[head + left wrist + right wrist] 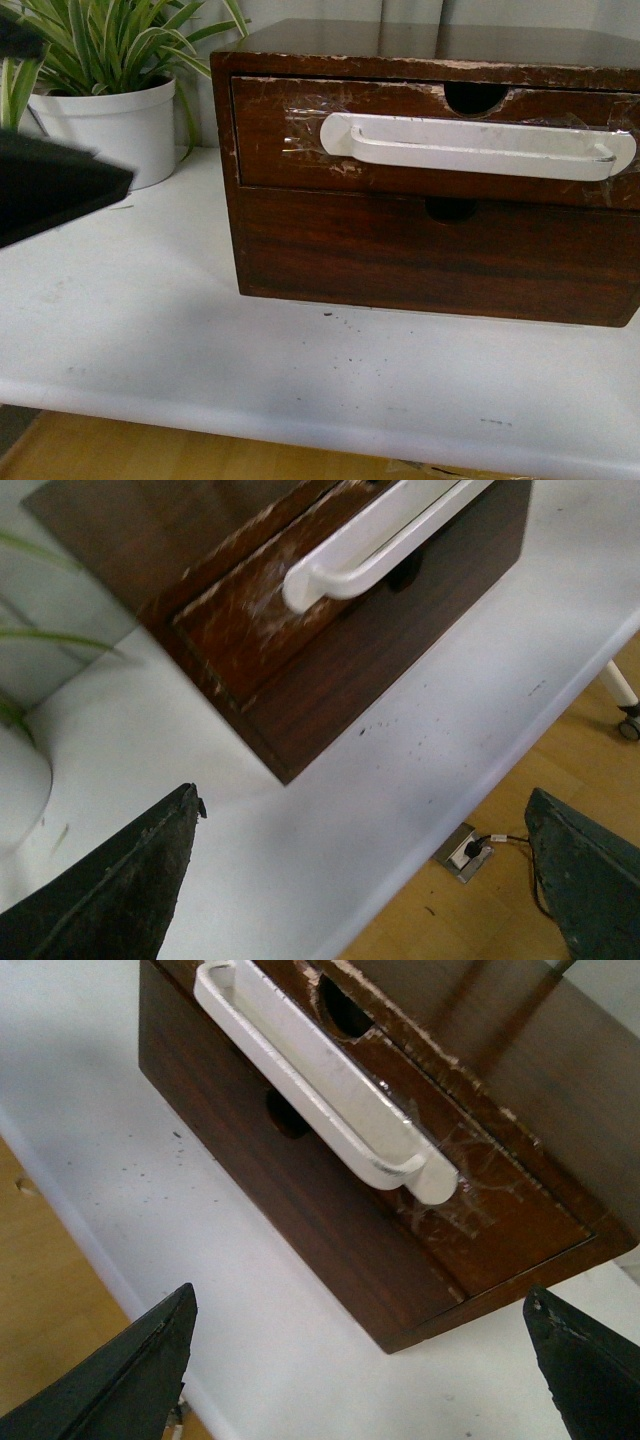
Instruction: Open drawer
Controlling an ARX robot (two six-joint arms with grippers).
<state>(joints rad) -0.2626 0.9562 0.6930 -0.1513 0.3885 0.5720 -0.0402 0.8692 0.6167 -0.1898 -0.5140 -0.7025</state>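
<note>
The drawer (pixel 290 140) is the upper one in a dark brown wooden chest, and it is closed. Its front is scratched, with a long white bar handle (pixel 478 147) taped on and a half-round notch (pixel 475 97) above it. In the left wrist view my left gripper (pixel 362 795) is open above the table, short of the drawer (pixel 250 620) and its handle (pixel 370 550). Nothing is between its fingers (pixel 120 880). My right gripper (pixel 360 1293) is also open and empty, off the other end of the handle (pixel 320 1080), apart from it.
A plain lower drawer (pixel 440 255) sits under the handled one. The chest stands on a white table (pixel 150 310), whose front edge is close. A white pot with a striped plant (pixel 110 125) stands to the chest's left. Part of my left arm (pixel 50 190) is dark at the left edge.
</note>
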